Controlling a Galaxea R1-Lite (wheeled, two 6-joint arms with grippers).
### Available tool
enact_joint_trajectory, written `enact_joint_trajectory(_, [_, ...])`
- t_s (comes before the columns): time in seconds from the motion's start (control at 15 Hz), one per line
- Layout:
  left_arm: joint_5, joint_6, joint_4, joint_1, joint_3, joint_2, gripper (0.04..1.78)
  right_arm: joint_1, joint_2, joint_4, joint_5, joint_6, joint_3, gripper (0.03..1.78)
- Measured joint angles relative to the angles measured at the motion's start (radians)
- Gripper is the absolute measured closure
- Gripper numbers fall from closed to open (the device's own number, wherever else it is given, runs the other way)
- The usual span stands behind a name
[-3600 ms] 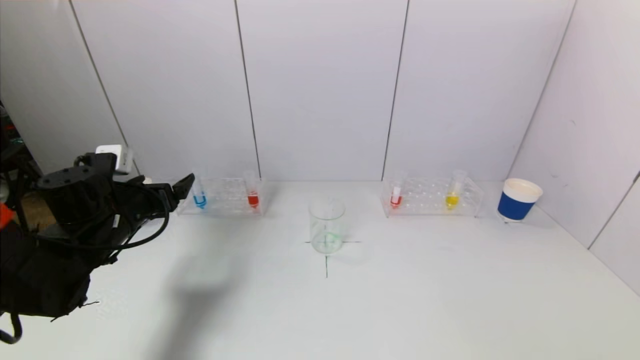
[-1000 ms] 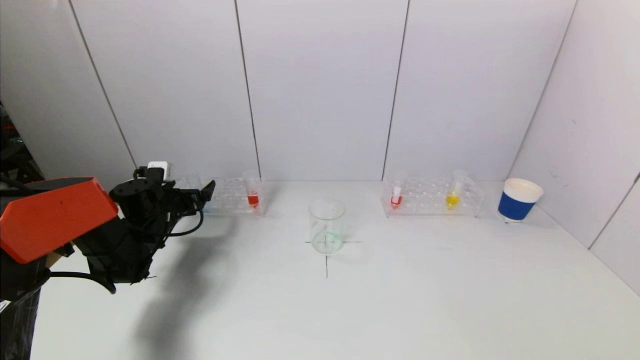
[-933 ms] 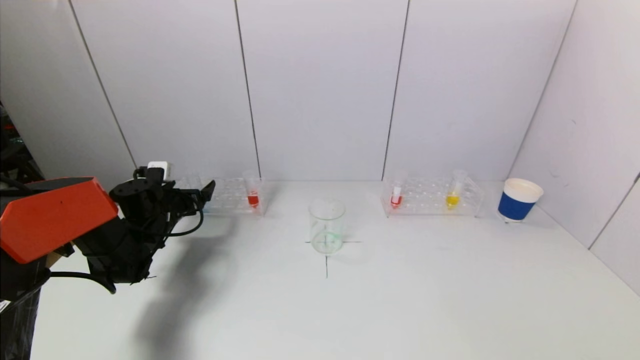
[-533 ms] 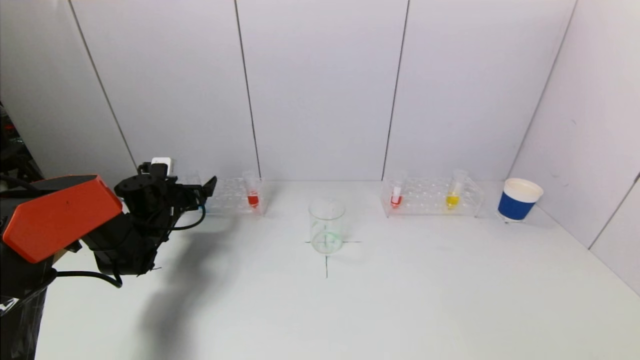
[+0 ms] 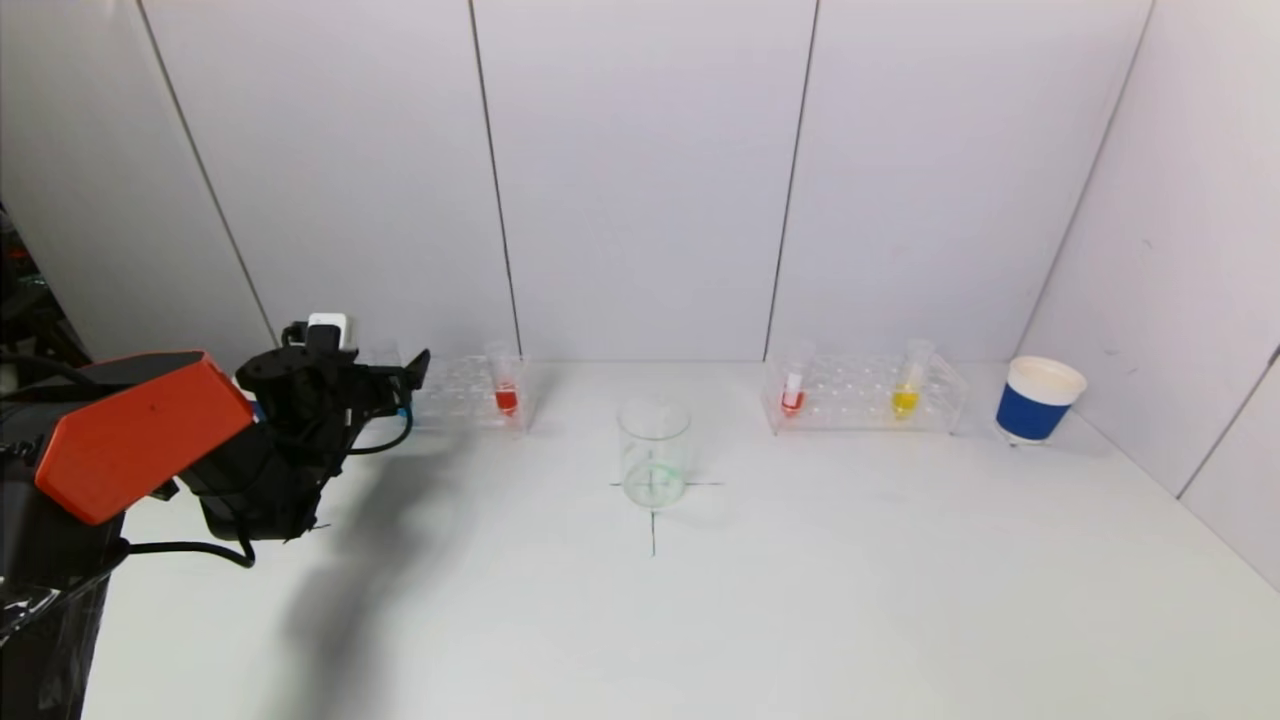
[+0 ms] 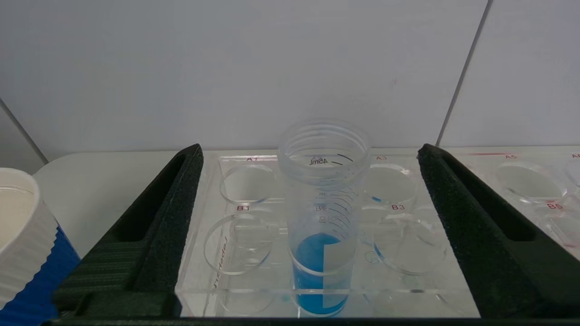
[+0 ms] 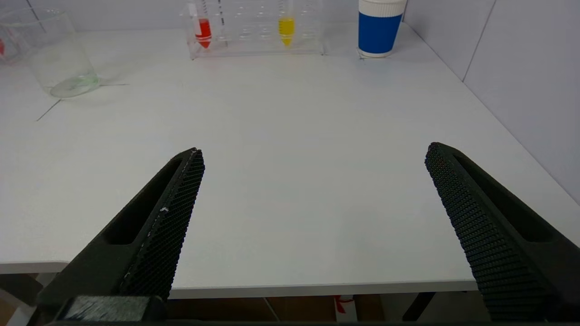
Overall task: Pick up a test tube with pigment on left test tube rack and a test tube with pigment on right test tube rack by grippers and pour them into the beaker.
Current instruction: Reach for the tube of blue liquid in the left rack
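The blue-pigment test tube [image 6: 322, 253] stands upright in the clear left rack [image 6: 204, 290]. My left gripper [image 6: 310, 149] is open, one black finger on each side of the tube with a wide gap to both. In the head view the left gripper [image 5: 405, 380] sits at the left end of the left rack [image 5: 460, 385] and hides the blue tube. A red tube [image 5: 506, 398] stands at that rack's right end. The right rack [image 5: 860, 395] holds a red tube [image 5: 792, 398] and a yellow tube [image 5: 905, 398]. The glass beaker [image 5: 654, 452] stands between the racks. My right gripper [image 7: 312, 151] hangs open over the table's near edge.
A blue-and-white paper cup [image 5: 1038, 400] stands right of the right rack, near the side wall. Another such cup [image 6: 22, 244] stands just beside the left rack's outer end, close to my left finger. White wall panels run right behind both racks.
My left arm has reached forward to the left rack's end and edged slightly further in over the last second, now covering the blue tube in the head view. Nothing else moved.
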Motion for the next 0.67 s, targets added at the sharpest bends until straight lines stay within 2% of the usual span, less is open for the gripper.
enact_joint_trajectory(0.2, [0.000, 0.006, 0.000, 0.001, -0.004, 0.011, 0.55, 0.000, 0.000, 0.000, 0.000, 0.000, 0.000, 0.04])
enact_joint_trajectory(0.47, [-0.001, 0.013, 0.000, 0.000, -0.010, 0.023, 1.27, 0.000, 0.000, 0.000, 0.000, 0.000, 0.000, 0.04])
enact_joint_trajectory(0.53, [-0.001, 0.014, -0.001, 0.000, -0.011, 0.026, 1.34, 0.000, 0.000, 0.000, 0.000, 0.000, 0.000, 0.04])
enact_joint_trajectory(0.67, [-0.001, 0.015, -0.002, 0.001, -0.012, 0.028, 1.36, 0.000, 0.000, 0.000, 0.000, 0.000, 0.000, 0.04])
